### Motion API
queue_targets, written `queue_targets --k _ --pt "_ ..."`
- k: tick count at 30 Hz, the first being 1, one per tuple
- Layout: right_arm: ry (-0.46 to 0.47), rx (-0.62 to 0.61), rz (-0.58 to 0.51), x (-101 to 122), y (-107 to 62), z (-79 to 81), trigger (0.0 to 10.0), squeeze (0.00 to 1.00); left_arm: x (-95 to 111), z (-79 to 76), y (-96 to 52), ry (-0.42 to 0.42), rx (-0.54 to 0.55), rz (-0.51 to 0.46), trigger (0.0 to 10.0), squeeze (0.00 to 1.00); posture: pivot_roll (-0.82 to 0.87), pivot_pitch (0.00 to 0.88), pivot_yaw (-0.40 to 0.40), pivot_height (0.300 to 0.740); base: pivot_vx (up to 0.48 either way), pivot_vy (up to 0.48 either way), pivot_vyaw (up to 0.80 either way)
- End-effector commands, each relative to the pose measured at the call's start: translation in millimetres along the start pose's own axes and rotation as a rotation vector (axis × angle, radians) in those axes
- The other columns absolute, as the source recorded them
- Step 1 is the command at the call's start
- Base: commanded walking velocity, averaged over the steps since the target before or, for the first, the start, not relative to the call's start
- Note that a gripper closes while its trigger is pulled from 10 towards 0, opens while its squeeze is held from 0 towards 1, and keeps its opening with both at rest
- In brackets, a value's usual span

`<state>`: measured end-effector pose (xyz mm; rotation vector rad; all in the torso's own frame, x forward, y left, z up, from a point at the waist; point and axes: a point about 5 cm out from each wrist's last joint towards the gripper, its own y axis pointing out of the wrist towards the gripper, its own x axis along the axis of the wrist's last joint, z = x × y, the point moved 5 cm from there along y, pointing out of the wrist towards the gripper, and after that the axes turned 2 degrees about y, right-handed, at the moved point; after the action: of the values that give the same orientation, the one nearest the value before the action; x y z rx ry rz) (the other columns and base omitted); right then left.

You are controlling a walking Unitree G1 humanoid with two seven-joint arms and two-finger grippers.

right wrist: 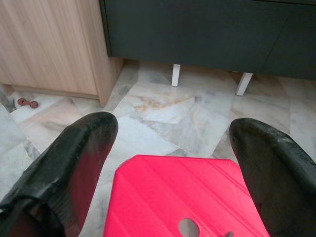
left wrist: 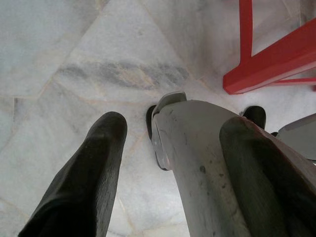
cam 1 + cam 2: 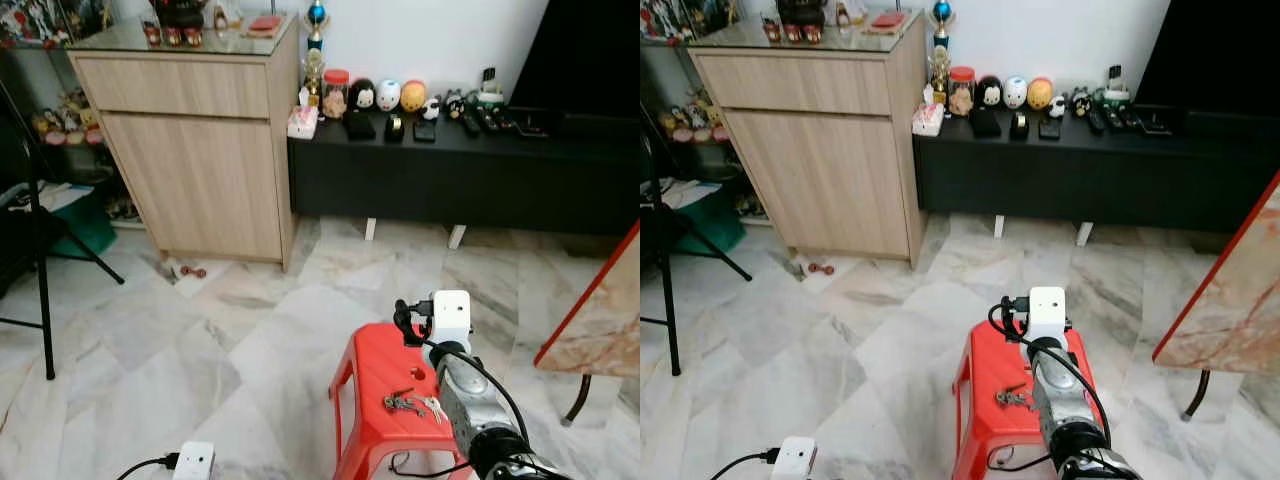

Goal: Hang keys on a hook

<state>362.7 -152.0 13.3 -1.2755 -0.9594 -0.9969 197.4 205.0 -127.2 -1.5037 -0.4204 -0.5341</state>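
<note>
Red stool (image 3: 385,375); grey-veined marble floor (image 3: 230,340); black cabinet (image 3: 470,180).

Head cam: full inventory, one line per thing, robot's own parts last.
keys: one bunch, metal, lying on the stool seat
stool: one, red plastic, on the floor just ahead of the robot
wooden cabinet: one, light wood, glass top, against the back wall at left
low black bench: one, black, right of the cabinet, topped with small figurines and remotes
folding chair: one, black, far left
marble table: one edge, reddish rim, far right
left wrist camera: one, white, at lower left, black cable attached
left pincer: black fingers open, hanging over the floor beside the stool
right pincer: black fingers open, above the stool seat
</note>
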Motion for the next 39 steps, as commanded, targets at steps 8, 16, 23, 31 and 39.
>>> queue_targets --k 8,16,23,31,39 --pt "-0.004 0.006 0.013 0.2 1.5 1.7 10.0 0.00 -8.1 -1.1 -0.6 0.007 -0.004 0.040 10.0 0.00 0.05 0.005 -0.054 0.667 0.000 0.000 0.00" --pt "-0.005 0.010 0.022 -2.5 0.8 2.1 10.0 0.00 -11.6 0.4 -1.4 0.006 -0.002 0.052 10.0 0.00 0.05 0.020 -0.052 0.667 0.000 0.000 0.00" --pt "-0.006 0.020 0.051 -9.1 -0.5 3.7 10.0 0.00 -14.1 3.9 -2.5 0.005 0.005 0.055 10.0 0.00 0.05 0.027 -0.053 0.667 0.000 0.000 0.00" --pt "-0.026 0.022 0.066 -12.2 -1.0 5.5 10.0 0.00 -15.6 3.2 -2.6 0.004 0.004 0.063 10.0 0.00 0.05 0.031 -0.051 0.667 0.000 0.000 0.00" --pt "-0.024 0.027 0.065 -12.3 -1.1 5.8 10.0 0.00 -16.5 3.1 -2.7 0.007 0.005 0.066 10.0 0.00 0.05 0.025 -0.051 0.632 0.000 0.000 0.00"
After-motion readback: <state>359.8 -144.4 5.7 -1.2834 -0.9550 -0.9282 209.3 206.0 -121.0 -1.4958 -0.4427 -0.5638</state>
